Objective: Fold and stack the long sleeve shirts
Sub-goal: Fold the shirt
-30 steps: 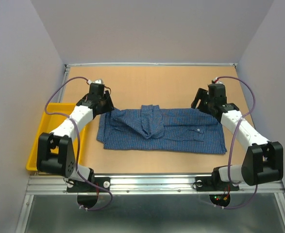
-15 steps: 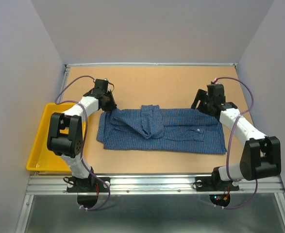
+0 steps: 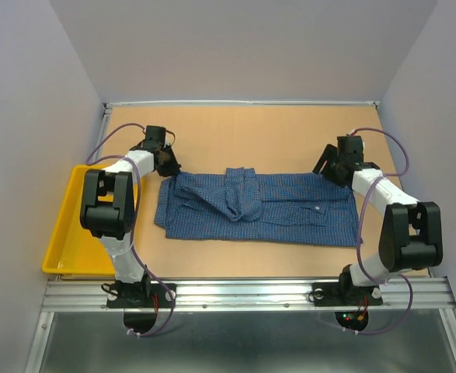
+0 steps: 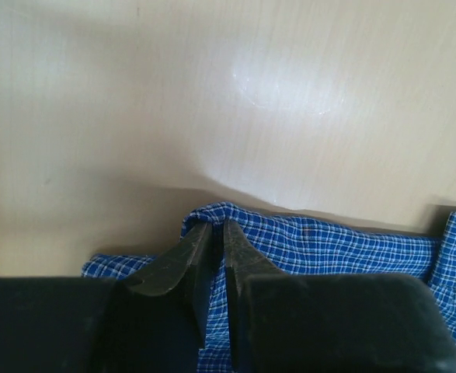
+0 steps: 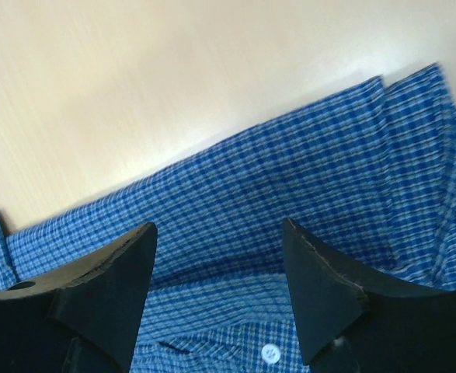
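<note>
So, the blue checked shirt (image 3: pixel 259 206) lies spread sideways across the middle of the table (image 3: pixel 243 136), partly folded, with the collar (image 3: pixel 239 186) bunched up near the centre. The left gripper (image 4: pixel 216 225) is down at the shirt's far-left corner, jaws pinched to a thin slit with a bit of the fabric edge caught between them. The right gripper (image 5: pixel 220 225) hangs over the far-right edge with its jaws wide apart and nothing in them, just cloth underneath. The yellow tray (image 3: pixel 68 225) sits off to the left, close beside the shirt.

Here's what worries me. The left pinch looks like it only has the very edge of the cloth, so I reckon a quick lift could let it slide right out. I also can't tell whether it has one layer or two, and if it's only the top one, the fold comes apart when it lifts. On the right, if the jaws come down too far in from the hem they'd grab a wad instead of a clean corner. And if one side lifts while the other has nothing, the whole shirt drags across the table and the collar bunches up even worse. Both arms are stretched pretty far out too, so there's not much room to fix anything.
</note>
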Tool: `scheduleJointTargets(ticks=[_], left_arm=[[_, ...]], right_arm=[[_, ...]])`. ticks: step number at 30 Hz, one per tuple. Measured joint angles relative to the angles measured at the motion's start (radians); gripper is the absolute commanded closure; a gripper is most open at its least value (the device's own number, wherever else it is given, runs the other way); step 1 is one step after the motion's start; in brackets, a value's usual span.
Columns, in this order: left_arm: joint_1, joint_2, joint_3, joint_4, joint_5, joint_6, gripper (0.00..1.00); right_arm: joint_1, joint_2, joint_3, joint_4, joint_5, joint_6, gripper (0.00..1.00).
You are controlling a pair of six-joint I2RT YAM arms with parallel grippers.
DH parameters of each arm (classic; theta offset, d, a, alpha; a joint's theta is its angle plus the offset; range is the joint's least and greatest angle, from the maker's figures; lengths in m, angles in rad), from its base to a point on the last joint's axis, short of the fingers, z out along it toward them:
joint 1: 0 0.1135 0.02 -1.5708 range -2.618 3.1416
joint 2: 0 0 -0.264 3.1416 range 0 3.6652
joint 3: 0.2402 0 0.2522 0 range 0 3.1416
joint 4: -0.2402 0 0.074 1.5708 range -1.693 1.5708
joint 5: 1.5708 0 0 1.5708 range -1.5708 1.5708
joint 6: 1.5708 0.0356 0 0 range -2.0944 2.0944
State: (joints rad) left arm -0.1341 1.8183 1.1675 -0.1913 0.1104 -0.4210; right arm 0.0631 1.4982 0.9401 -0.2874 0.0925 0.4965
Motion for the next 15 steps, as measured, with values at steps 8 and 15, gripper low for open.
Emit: scheduleJointTargets(ticks=[8,15], left_arm=[[0.061,0.031,-0.004,0.054,0.063,-0.010,0.83],[0.066,0.031,-0.025,0.075,0.113,-0.021,0.72]], right_arm=[[-0.059,-0.020,-0.087,0.050,0.001,0.015,0.35],[-0.054,-0.120,-0.101,-0.016,-0.061,-0.033,0.34]])
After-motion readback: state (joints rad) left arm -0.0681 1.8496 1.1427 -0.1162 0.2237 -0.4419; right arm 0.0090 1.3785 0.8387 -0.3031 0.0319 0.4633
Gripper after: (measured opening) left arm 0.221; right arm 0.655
